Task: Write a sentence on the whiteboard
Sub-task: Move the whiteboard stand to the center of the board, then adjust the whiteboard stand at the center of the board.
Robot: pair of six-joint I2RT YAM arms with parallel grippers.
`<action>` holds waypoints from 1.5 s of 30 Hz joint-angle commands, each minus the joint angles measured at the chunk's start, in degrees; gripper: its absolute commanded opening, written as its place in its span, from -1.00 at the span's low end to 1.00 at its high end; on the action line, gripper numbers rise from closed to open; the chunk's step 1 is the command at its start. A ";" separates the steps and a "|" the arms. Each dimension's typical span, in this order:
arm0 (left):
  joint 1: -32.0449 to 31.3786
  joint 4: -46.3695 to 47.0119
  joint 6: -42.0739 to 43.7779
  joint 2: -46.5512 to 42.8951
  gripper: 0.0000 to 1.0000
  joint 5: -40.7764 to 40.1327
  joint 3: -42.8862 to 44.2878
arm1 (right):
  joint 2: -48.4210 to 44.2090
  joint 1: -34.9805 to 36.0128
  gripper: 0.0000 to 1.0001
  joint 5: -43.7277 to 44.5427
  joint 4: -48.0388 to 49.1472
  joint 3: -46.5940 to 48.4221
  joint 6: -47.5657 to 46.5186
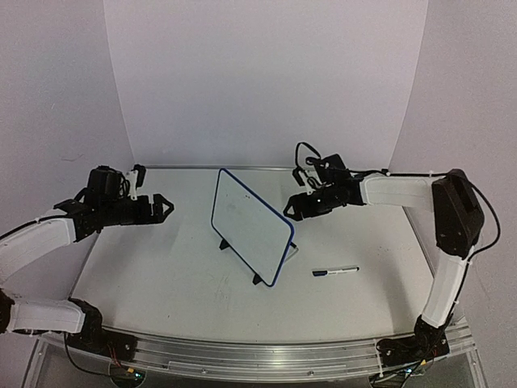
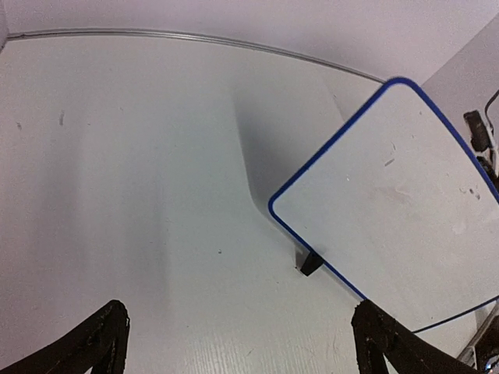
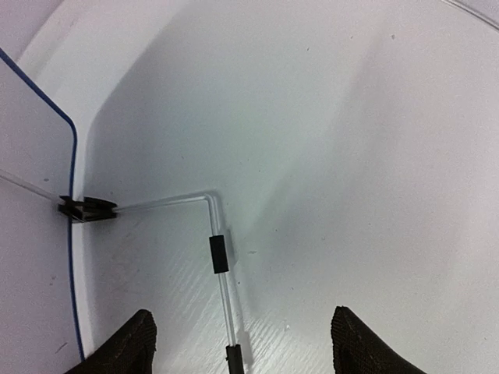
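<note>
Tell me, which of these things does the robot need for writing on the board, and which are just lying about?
For the job: whiteboard, no sentence on it yet; marker pen, lying apart from it on its right.
Just there: table; white backdrop.

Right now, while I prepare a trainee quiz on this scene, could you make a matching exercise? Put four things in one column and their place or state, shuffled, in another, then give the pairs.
Things:
1. whiteboard
2. marker pen
3. left gripper
4. wire stand

Places or states:
A. lying flat on the table, right of the board
B. propping the board from behind
C. upright, no writing visible
D. open, empty, left of the board

Pairs: 1-C, 2-A, 3-D, 4-B.
</note>
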 commanded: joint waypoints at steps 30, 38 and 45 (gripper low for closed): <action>-20.41 42.34 9.76 44.12 -0.31 5.05 1.25 | -44.99 -1.31 0.35 5.19 4.18 -28.14 12.28; -20.47 44.00 10.07 44.47 -0.29 2.05 0.12 | -45.19 -1.31 0.34 5.22 4.18 -27.91 12.45; -20.47 42.94 11.02 46.36 -0.35 3.25 1.22 | -45.49 -1.28 0.34 5.60 4.18 -28.04 12.45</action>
